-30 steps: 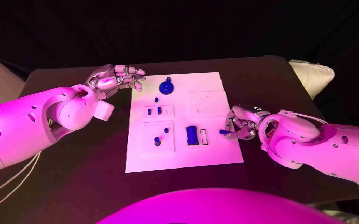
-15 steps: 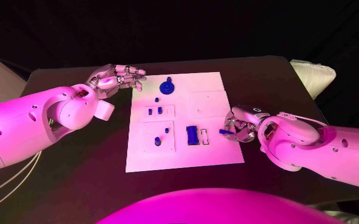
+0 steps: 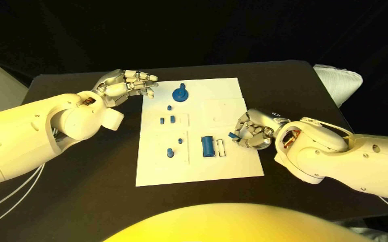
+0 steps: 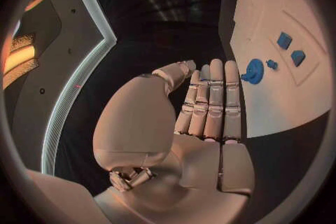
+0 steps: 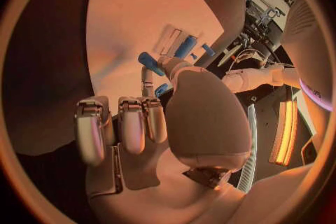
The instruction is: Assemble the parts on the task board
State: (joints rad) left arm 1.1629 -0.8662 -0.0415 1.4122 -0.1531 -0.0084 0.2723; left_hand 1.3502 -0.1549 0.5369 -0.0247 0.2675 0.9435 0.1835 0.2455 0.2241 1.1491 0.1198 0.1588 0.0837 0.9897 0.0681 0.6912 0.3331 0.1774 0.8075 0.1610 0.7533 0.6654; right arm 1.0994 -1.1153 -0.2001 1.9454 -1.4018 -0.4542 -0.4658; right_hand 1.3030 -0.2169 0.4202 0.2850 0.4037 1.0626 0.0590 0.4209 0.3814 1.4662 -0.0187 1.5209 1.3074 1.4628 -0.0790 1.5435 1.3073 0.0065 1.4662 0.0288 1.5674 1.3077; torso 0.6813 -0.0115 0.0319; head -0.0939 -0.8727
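The white task board [image 3: 230,166] lies in the middle of the black table [image 3: 81,180] and carries several blue parts: a round gear-like part [image 3: 180,93] near its far edge, a pair of small blocks [image 3: 166,120] in a raised square panel, a small peg [image 3: 170,153] in the panel nearer the robot, and an oblong blue block [image 3: 208,145] standing beside an empty rectangular slot [image 3: 221,147], its long axis running from the near edge to the far edge. The right hand [image 3: 252,131] sits at the board's right edge, fingers curled in, pinching a small blue part [image 5: 150,63] at the fingertips (its direction is hard to tell). The left hand [image 3: 125,87] hovers by the board's far left corner, fingers loosely together, holding nothing.
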